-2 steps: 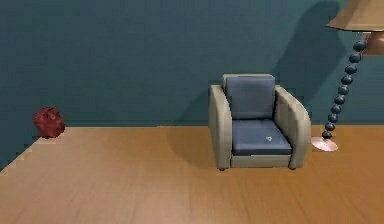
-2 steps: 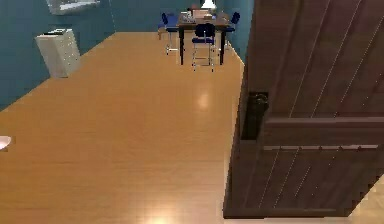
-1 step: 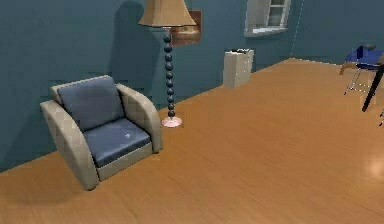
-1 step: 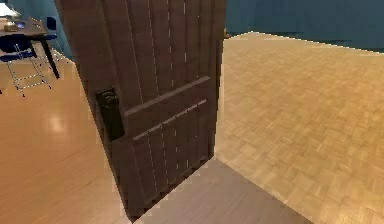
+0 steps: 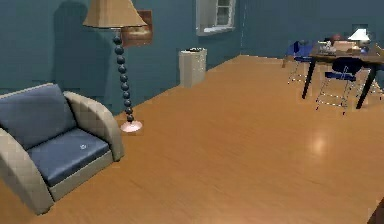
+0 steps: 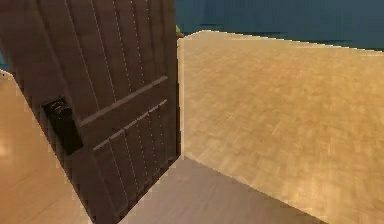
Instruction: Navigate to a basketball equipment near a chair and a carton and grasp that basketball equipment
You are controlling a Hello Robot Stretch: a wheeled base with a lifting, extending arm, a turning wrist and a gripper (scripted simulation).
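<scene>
A grey armchair point(image 5: 55, 140) with beige arms stands at the forward view's lower left. At the far right a dark table point(image 5: 345, 62) carries small objects, with blue chairs point(image 5: 340, 80) around it. Nothing in these views has the shape of a basketball or a carton.
A floor lamp point(image 5: 122, 60) with a beaded pole stands beside the armchair. A white bin point(image 5: 192, 66) sits against the blue back wall under a window point(image 5: 215, 14). Wide wooden floor point(image 5: 230, 150) lies between. A dark brown door point(image 6: 100, 100) with a black handle point(image 6: 62, 122) stands close in the arm side view.
</scene>
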